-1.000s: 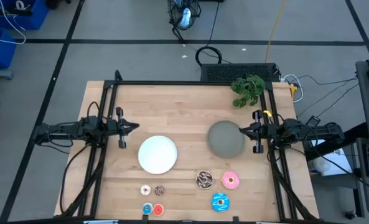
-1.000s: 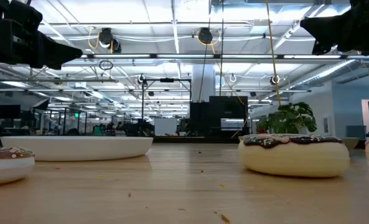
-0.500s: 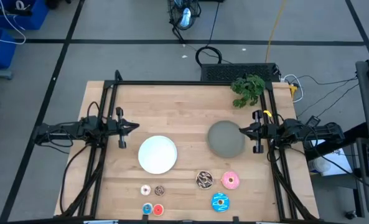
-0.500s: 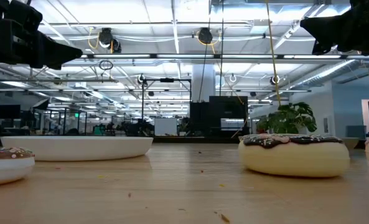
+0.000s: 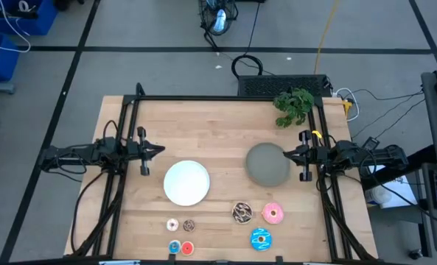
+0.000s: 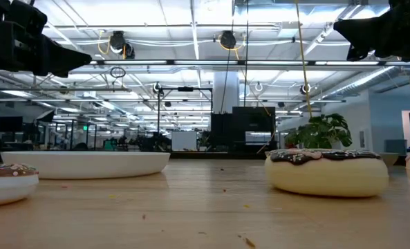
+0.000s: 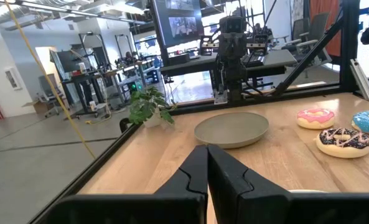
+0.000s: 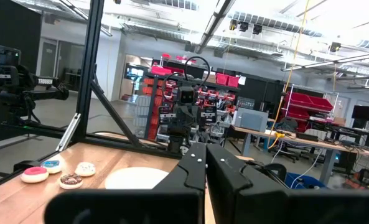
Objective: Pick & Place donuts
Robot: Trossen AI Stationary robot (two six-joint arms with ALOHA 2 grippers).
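Note:
Three larger donuts lie flat near the table's front right: brown, pink and blue. Several tiny donuts lie at the front, left of them: whitish, brown, blue and red. My left gripper hangs shut and level at the table's left side, above the wood, left of the white plate. My right gripper hangs shut at the right side, over the grey plate's right rim. In the wrist views both gripper tips, left and right, are closed on nothing.
A small green plant stands at the far right corner. A black frame runs along the table's far and side edges. Bare wood lies across the far half of the table and between the two plates.

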